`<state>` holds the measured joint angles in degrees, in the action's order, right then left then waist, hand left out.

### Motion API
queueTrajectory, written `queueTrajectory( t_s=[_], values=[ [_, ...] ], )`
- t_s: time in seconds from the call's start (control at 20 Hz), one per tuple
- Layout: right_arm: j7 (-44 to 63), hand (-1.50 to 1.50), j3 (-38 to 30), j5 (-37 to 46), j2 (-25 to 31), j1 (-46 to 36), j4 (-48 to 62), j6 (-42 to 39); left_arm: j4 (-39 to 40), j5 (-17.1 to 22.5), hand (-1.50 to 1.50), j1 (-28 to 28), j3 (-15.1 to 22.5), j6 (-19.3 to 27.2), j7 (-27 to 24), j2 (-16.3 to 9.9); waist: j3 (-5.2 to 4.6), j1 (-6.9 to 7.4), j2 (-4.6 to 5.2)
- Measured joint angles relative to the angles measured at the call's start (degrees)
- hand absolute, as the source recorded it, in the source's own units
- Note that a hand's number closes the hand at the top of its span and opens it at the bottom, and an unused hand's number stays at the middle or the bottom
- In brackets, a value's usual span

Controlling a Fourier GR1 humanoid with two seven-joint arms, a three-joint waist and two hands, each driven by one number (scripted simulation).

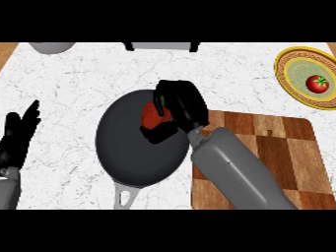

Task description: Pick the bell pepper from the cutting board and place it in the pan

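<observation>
Pepper over the pan, not yet released

The right hand (pixel 176 109) holds the bell pepper (pixel 153 115) above the pan (pixel 130 152); the left hand (pixel 14 140) rests open.

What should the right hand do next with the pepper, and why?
Probably lower a little and open. The right hand is curled round the red bell pepper and already sits over the dark pan, off the cutting board. How high it hangs above the pan floor cannot be told, so ease down before releasing.
</observation>
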<state>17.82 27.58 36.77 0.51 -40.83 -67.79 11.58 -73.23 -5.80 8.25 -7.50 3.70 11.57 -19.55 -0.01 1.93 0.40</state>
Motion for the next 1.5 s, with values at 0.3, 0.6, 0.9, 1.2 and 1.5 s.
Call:
queueTrajectory(
  t_s=[0.3,0.6,0.9,1.2,1.5],
  values=[
    [-2.99,1.5,7.58,-10.71,-0.4,-7.12,15.19,9.05,0.08,-0.71,0.0,1.86,0.74,-0.16,1.34,0.58,0.02,1.36,0.35],
    [-7.88,-1.5,11.52,-23.5,-0.48,-8.72,22.25,13.29,-0.84,-0.72,0.0,3.68,1.61,-1.38,2.35,0.64,0.06,3.66,0.94],
    [-11.11,-1.5,16.05,-33.81,-0.51,-9.58,25.23,15.68,-0.26,-1.25,0.0,4.52,2.33,-1.54,1.5,1.27,0.07,5.21,1.31],
    [-17.51,-1.5,17.51,-41.75,-0.52,-9.75,25.88,19.95,0.34,-1.49,0.0,5.6,2.59,-1.55,1.77,1.71,0.11,5.73,1.49],
    [-23.36,-1.5,16.81,-49.33,-0.52,-10.65,25.29,26.24,0.53,-1.55,0.0,5.85,2.29,-1.61,2.42,1.51,0.12,5.43,1.28]
  ],
)
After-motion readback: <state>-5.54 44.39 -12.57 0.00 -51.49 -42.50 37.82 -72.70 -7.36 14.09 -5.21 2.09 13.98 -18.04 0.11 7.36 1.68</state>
